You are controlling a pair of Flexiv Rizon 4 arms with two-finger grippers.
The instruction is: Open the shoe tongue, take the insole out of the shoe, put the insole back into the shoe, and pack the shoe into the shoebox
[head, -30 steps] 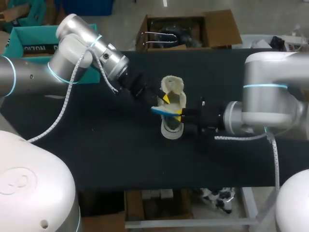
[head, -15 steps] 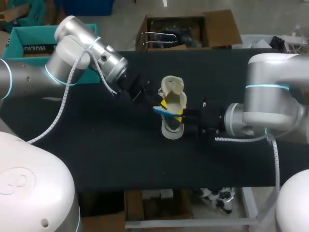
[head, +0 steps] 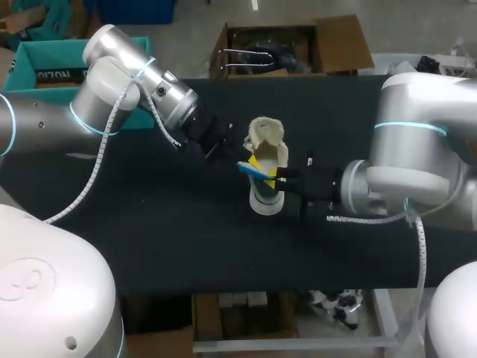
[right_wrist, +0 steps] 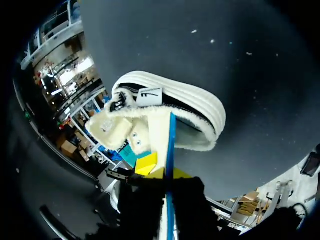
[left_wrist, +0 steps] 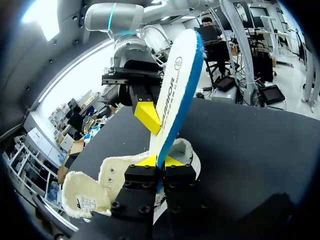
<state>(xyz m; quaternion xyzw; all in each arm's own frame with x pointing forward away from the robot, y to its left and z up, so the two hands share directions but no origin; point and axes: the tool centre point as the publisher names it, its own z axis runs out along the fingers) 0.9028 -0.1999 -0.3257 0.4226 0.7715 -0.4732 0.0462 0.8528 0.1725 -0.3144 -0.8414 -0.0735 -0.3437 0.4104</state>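
Observation:
A cream fleece-lined shoe (head: 266, 198) lies mid-table with its tongue (head: 266, 133) folded back. A white insole with a blue edge (head: 251, 170) sticks up out of the shoe's opening. My left gripper (head: 240, 158) reaches it from the left and is shut on it. In the left wrist view the insole (left_wrist: 177, 85) rises from between that gripper's (left_wrist: 160, 161) yellow tips, over the shoe (left_wrist: 112, 175). My right gripper (head: 279, 177) comes from the right and is shut on the same insole (right_wrist: 170, 135), seen edge-on between its fingers (right_wrist: 162, 170), with the shoe (right_wrist: 195, 107) just ahead.
A teal open box (head: 45, 67) stands at the table's back left, behind my left arm. The black tabletop (head: 186, 246) stretches bare in front of the shoe and to both sides.
My left gripper's fingers have closed onto the insole. The insole has turned more upright and edge-on. My right arm has shifted slightly left, still holding it.

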